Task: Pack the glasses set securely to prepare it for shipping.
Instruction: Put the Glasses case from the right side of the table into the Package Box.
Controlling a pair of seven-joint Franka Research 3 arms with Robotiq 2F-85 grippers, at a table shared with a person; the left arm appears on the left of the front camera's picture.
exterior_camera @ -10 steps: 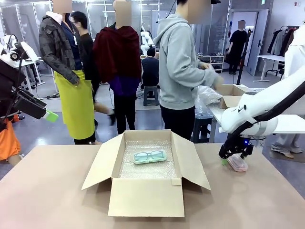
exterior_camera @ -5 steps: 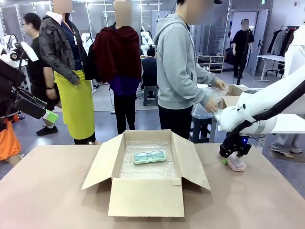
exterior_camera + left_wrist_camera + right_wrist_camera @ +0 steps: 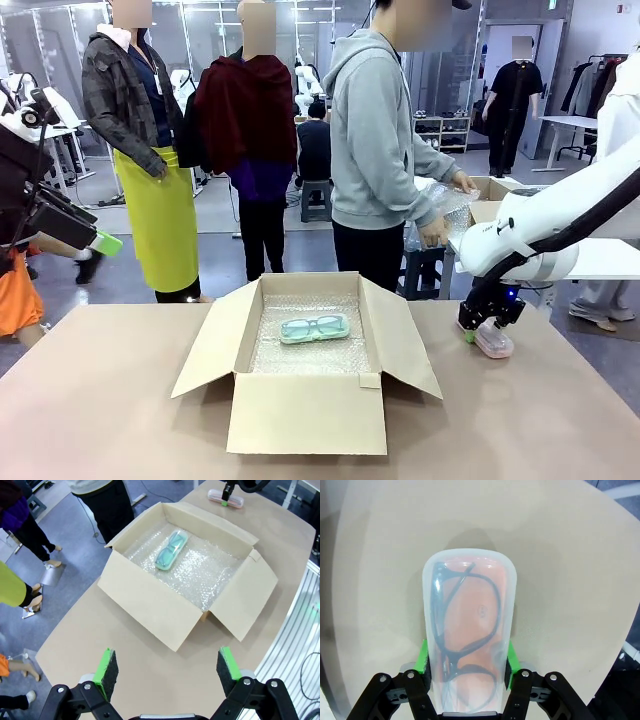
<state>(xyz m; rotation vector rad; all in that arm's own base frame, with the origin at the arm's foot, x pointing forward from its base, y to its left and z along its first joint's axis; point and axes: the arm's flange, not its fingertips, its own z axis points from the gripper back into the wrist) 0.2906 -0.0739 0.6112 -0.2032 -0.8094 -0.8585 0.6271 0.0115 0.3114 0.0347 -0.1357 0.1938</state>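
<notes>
The mint-green glasses case [image 3: 315, 327] lies on the bubble wrap inside the open cardboard box [image 3: 305, 412]; the left wrist view shows this case [image 3: 171, 550] from above. The pale pink case [image 3: 496, 344] is at the table's right side, and my right gripper [image 3: 482, 331] is shut on it. In the right wrist view the green pads [image 3: 423, 659] press both long sides of the pink case [image 3: 467, 615], with dark spectacle frames inside. My left gripper [image 3: 167, 667] hangs open, high over the table's left end [image 3: 104, 243].
The box flaps [image 3: 400, 340] spread outward on all sides. A person in a grey hoodie [image 3: 375, 140] stands behind the table, handling bubble wrap at another box [image 3: 490, 192]. Bare tabletop [image 3: 100, 400] lies left and right of the box.
My right gripper has closed onto the pink case and shifted it slightly left. The left arm has not moved. The person's hands dropped to the bubble wrap.
</notes>
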